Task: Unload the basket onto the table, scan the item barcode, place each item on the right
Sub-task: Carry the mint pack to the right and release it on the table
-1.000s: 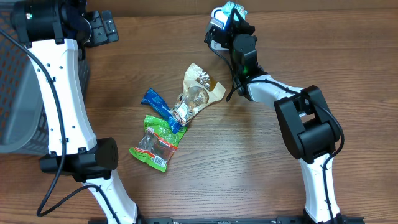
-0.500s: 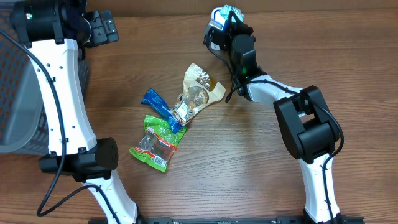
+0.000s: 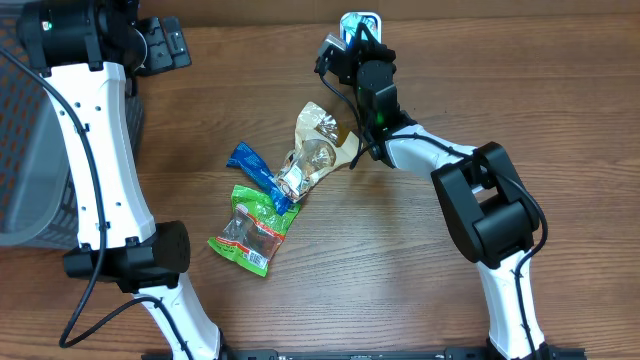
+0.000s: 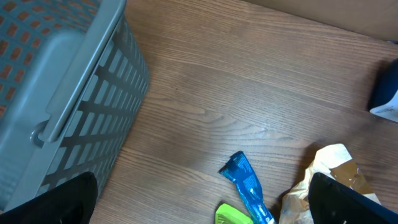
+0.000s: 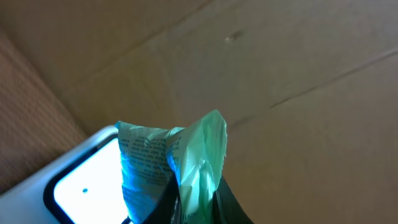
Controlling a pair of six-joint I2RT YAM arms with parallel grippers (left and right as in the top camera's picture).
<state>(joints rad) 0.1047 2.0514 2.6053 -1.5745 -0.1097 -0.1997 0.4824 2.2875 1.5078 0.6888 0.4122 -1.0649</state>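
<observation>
At the far edge of the worktop (image 4: pixel 249 93), the right tool (image 5: pixel 189 210) pinches a pale green packet (image 5: pixel 193 155) just beside the lit scanner (image 5: pixel 81 190). The packet's crumpled film could fold over the barcode, or slip from so thin a pinch. The left tool (image 3: pixel 165 45) hangs spread over wood-grain near a grey basket (image 4: pixel 62 93), and a cardboard wall (image 5: pixel 280 50) stands behind.

Left pincer (image 3: pixel 172 45) spread, right pincer (image 3: pixel 350 42) clamped
</observation>
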